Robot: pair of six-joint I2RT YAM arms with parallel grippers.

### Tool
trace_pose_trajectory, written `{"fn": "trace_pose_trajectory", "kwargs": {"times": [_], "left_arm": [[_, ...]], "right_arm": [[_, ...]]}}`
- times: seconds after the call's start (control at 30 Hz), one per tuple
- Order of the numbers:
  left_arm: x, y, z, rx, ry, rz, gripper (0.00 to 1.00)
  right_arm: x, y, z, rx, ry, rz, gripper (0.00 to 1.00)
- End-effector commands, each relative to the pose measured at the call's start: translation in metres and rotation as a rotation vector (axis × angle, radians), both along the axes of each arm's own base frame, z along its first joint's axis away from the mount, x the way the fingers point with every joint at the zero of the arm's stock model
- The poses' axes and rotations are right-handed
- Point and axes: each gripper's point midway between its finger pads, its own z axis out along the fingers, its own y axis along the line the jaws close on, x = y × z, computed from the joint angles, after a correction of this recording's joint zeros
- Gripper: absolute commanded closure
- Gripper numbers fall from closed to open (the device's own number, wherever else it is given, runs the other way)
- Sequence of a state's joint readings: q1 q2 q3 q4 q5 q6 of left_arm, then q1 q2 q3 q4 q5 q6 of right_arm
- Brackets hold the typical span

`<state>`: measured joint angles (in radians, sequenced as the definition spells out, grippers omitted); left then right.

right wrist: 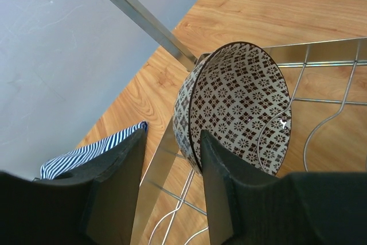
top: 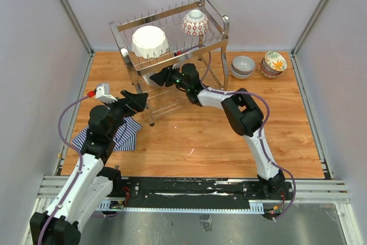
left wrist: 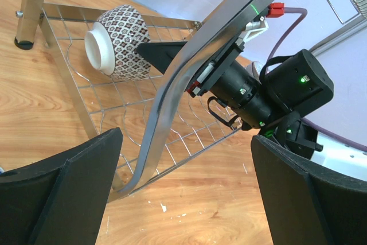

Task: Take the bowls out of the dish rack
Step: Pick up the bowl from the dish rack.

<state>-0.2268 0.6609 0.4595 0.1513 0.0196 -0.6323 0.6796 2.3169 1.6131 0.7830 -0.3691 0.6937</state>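
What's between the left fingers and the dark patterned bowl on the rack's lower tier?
The dish rack's bent chrome frame bar crosses between the left fingers and the bowl, with the wire shelf behind it; the left wrist view shows it.

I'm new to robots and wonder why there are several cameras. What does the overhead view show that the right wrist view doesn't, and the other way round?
Only the overhead view shows the left hand, the large white bowl and red lattice bowl on the upper tier, and the unloaded bowls on the wooden table. Only the right wrist view shows the brown patterned bowl up close, with the fingers of the right hand either side of its rim. Both show the dish rack, striped cloth and table.
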Motion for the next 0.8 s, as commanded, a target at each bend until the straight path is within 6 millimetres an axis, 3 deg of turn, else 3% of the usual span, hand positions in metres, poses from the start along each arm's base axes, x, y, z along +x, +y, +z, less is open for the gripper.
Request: {"fn": "trace_pose_trajectory", "kwargs": {"times": [0.0,0.37,0.77], "left_arm": [[0.001,-0.001,-0.002,0.015,-0.007,-0.002,0.00],[0.004,-0.001,-0.007,0.017,0.002,0.001,0.00],[0.007,-0.002,-0.012,0.017,0.009,-0.001,0.00]], "right_arm": [[0.011,0.003,0.003,0.036,0.010,0.013,0.58],[0.022,0.006,0.004,0.113,0.021,0.046,0.79],[0.024,0.004,0.020,0.177,-0.038,0.092,0.99]]}}
